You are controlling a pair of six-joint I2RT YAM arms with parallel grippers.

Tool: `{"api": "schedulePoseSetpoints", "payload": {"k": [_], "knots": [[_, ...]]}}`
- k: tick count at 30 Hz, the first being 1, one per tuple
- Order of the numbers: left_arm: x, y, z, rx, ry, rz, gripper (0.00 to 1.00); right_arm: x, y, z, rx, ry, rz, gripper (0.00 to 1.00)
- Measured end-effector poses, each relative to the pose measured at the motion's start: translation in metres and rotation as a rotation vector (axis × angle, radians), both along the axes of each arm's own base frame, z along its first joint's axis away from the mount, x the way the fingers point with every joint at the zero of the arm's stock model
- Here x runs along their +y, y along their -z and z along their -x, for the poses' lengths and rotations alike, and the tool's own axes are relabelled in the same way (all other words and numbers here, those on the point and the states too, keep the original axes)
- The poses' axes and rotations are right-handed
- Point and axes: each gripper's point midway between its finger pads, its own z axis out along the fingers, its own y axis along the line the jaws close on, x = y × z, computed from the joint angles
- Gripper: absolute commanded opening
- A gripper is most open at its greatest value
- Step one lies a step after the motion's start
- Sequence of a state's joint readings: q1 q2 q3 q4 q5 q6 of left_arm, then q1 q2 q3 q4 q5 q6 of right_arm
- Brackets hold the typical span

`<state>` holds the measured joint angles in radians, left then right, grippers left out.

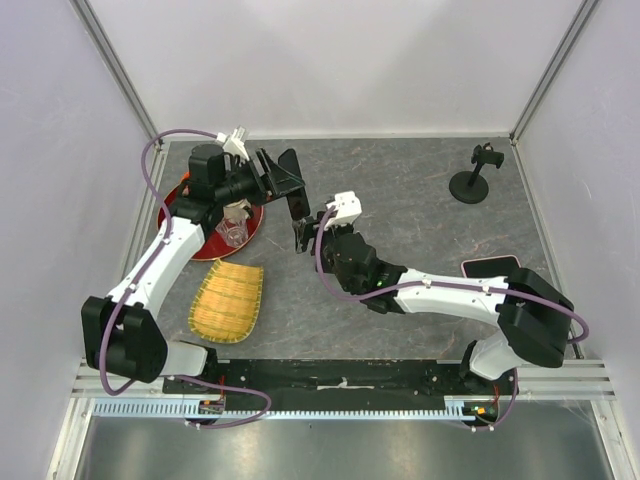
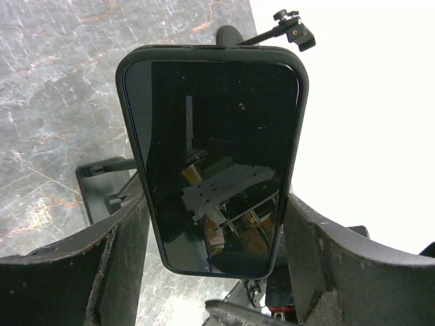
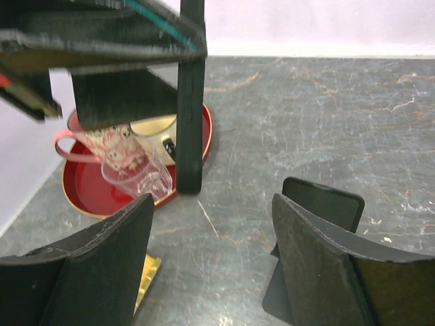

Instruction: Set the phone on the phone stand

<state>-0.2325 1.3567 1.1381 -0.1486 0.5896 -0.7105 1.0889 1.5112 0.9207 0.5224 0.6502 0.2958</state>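
As you look down on the bench point(image 1: 410, 225),
Left hand point(image 1: 285, 176): closed on the phone point(image 2: 214, 156).
Right hand point(image 1: 300, 236): spread wide, holding nothing.
Phone stand point(image 1: 474, 181): 2 o'clock, well apart.

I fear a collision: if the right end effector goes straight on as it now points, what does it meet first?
Probably the phone, hanging edge-on in the left end effector just ahead, slightly left of its line; depth is unclear.
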Motion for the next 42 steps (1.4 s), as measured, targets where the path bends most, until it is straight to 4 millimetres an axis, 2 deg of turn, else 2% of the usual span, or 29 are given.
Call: {"api": "schedulePoseSetpoints", "payload": {"k": [6, 7, 12, 15, 16, 18, 20, 22, 24, 25, 27, 28, 29, 34, 38, 40, 42], "knots": [[-0.005, 0.002, 0.005, 0.026, 0.021, 0.048, 0.02, -0.002, -0.013, -0.009, -0.035, 0.064, -0.074, 0.65], [-0.006, 0.002, 0.005, 0.027, 0.024, 0.057, 0.02, 0.000, -0.014, -0.011, -0.038, 0.071, -0.080, 0.58], [-0.010, -0.002, 0.006, 0.026, 0.039, 0.096, 0.02, 0.006, -0.018, -0.020, -0.055, 0.101, -0.085, 0.49], [-0.011, -0.002, 0.007, 0.029, 0.041, 0.106, 0.02, 0.009, -0.022, -0.023, -0.067, 0.114, -0.084, 0.38], [-0.012, -0.002, 0.006, 0.030, 0.043, 0.109, 0.02, 0.009, -0.023, -0.024, -0.071, 0.117, -0.083, 0.29], [-0.014, -0.003, 0.007, 0.034, 0.055, 0.121, 0.02, 0.009, -0.025, -0.026, -0.079, 0.123, -0.081, 0.20], [-0.017, -0.002, 0.007, 0.037, 0.067, 0.135, 0.02, 0.008, -0.027, -0.027, -0.084, 0.133, -0.084, 0.04], [-0.019, -0.002, 0.007, 0.033, 0.073, 0.141, 0.02, 0.007, -0.027, -0.027, -0.088, 0.139, -0.072, 0.00], [-0.021, -0.003, 0.007, 0.029, 0.087, 0.147, 0.14, 0.005, -0.027, -0.028, -0.090, 0.146, -0.067, 0.00], [-0.022, -0.003, 0.007, 0.026, 0.095, 0.150, 0.29, 0.004, -0.028, -0.028, -0.092, 0.150, -0.065, 0.00], [-0.024, -0.004, 0.007, 0.025, 0.116, 0.163, 0.46, 0.001, -0.029, -0.027, -0.095, 0.155, -0.049, 0.00], [-0.026, -0.004, 0.008, 0.027, 0.129, 0.174, 0.65, -0.002, -0.030, -0.026, -0.095, 0.156, -0.034, 0.00], [-0.028, -0.006, 0.010, 0.023, 0.143, 0.188, 0.69, -0.006, -0.032, -0.025, -0.098, 0.155, -0.020, 0.00], [-0.042, -0.015, 0.029, 0.010, 0.239, 0.249, 0.73, -0.029, -0.041, -0.004, -0.107, 0.083, 0.086, 0.00], [-0.048, -0.033, 0.052, -0.032, 0.309, 0.262, 0.76, -0.045, -0.054, 0.016, -0.103, -0.022, 0.152, 0.00], [-0.045, -0.042, 0.058, -0.098, 0.324, 0.248, 0.79, -0.065, -0.065, 0.023, -0.092, -0.029, 0.155, 0.00], [-0.036, -0.056, 0.058, -0.188, 0.308, 0.225, 0.79, -0.098, -0.072, 0.029, -0.078, -0.001, 0.159, 0.00]]}}
